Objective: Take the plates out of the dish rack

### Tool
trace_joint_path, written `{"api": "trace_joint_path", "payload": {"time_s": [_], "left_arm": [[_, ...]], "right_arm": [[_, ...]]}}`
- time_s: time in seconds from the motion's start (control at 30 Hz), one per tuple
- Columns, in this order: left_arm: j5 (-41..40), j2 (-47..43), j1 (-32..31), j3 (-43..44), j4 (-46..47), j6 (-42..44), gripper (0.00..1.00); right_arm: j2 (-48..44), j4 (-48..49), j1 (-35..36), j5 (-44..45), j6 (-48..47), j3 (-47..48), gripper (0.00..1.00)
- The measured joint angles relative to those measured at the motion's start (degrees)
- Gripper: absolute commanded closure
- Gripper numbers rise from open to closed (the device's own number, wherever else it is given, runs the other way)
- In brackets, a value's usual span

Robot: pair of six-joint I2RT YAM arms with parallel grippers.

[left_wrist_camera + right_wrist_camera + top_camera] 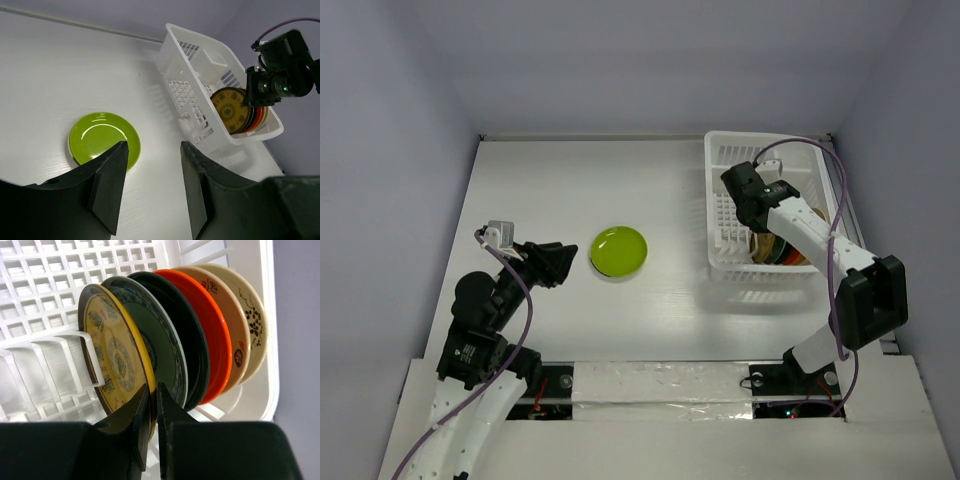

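Note:
The white dish rack [718, 152] [175, 45] [50, 270] stands at the back right. Several plates stand on edge in its near end: a patterned yellow plate [115, 355] [230, 107] in front, then a dark green one [162, 340], a black one [195, 345], an orange-red one [212, 330] and two cream ones [252, 315]. My right gripper [154, 390] [758, 232] reaches down into the rack, shut on the yellow plate's near rim. A green plate [619, 251] [102, 137] lies flat mid-table. My left gripper [152, 150] [575, 258] hovers open just left of it, holding nothing.
The rack's far half holds a small white cup-like compartment [210, 62]. White walls close in the table at the back and both sides. The right arm's elbow [872, 290] juts out beyond the rack's right side.

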Motion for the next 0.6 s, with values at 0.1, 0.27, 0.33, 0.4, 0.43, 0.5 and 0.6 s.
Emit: {"api": "trace_joint_path", "payload": {"time_s": [0.1,0.27,0.33,0.4,0.43,0.5,0.6], "left_arm": [[0.0,0.0,0.0,0.0,0.0,0.0,0.57],[0.0,0.0,0.0,0.0,0.0,0.0,0.57],[0.0,0.0,0.0,0.0,0.0,0.0,0.57],[0.0,0.0,0.0,0.0,0.0,0.0,0.57],[0.0,0.0,0.0,0.0,0.0,0.0,0.57],[0.0,0.0,0.0,0.0,0.0,0.0,0.57],[0.0,0.0,0.0,0.0,0.0,0.0,0.57]], "right_arm": [[0.07,-1.9,1.16,0.98,-0.2,1.27,0.96],[0.02,-4.13,2.91,3.48,-1.11,3.63,1.0],[-0.15,-4.68,3.63,4.68,-1.25,4.37,1.0],[-0.72,-5.07,4.46,5.62,-1.31,4.83,1.0],[-1.05,-5.35,4.87,6.05,-1.29,5.09,1.0],[-1.95,-5.99,5.7,6.86,-1.16,5.92,1.0],[-3.76,-6.43,7.13,7.58,-0.04,7.78,1.0]]}}
